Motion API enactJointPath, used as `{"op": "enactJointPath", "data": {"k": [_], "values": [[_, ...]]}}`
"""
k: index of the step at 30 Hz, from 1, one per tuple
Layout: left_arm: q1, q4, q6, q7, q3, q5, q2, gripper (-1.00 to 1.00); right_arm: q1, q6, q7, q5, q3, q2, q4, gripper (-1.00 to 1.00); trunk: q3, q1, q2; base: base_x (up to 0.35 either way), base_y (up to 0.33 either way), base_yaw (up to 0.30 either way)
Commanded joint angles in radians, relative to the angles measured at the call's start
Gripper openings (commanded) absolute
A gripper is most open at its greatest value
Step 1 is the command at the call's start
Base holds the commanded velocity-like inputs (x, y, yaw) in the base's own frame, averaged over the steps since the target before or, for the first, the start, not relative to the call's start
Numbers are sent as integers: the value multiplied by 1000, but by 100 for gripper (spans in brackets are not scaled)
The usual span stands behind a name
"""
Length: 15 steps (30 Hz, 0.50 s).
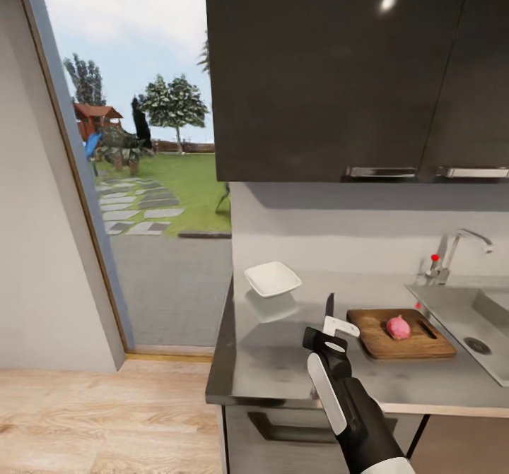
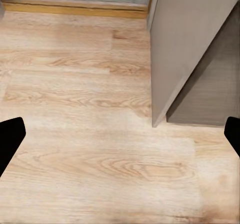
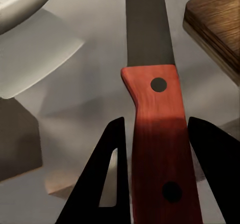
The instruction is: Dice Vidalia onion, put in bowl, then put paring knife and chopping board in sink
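Onion: the small pinkish round Vidalia onion (image 1: 398, 327) sits on the board, right of its middle, out of the basin.
Board: the rectangular dark brown wooden chopping board (image 1: 378, 343) lies flat on the worktop near its front edge, just beside the basin's left rim; one rounded corner shows in my right wrist view (image 3: 216, 23).
Knife: the paring knife with red-orange riveted handle (image 3: 162, 144) and dark pointed blade (image 1: 329, 306) is in my right jaws, blade pointing towards the back wall, just left of the board and apart from it.
Right jaws: my right gripper (image 1: 332, 334) is closed on the knife handle, a black finger (image 3: 107, 174) on either side of it, over the worktop's front part.
Left jaws: my left gripper (image 2: 120, 139) is spread wide, its two black fingertips (image 2: 10, 136) at opposite borders, above pale wooden flooring (image 2: 85, 149).
Bowl: the shallow white squarish bowl (image 1: 273, 278) stands near the worktop's back left corner, well apart from the board.
Sink: the grey steel basin (image 1: 488, 322) with round drain is set into the worktop's right end, its chrome angular tap (image 1: 456, 251) with a red dot behind it.
Countertop: the smooth grey reflective worktop (image 1: 283, 354) carries it all, under dark wall cabinets (image 1: 332, 71).
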Motion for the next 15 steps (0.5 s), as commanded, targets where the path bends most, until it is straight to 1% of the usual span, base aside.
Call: {"op": "enactJointPath", "data": {"k": [1, 11, 15], "values": [[0, -1, -2, -2, -2, 10, 1, 100, 0, 3, -7, -6, 1, 0, -1, -100, 1, 0, 0, 0, -277, 218], [0, -1, -2, -2, -2, 11, 1, 100, 0, 3, -7, -5, 1, 0, -1, -100, 14, 0, 0, 0, -277, 217], [0, -1, -2, -2, -2, 10, 1, 100, 0, 3, -7, -5, 2, 0, -1, -100, 18, 0, 0, -44, -278, 214]]}}
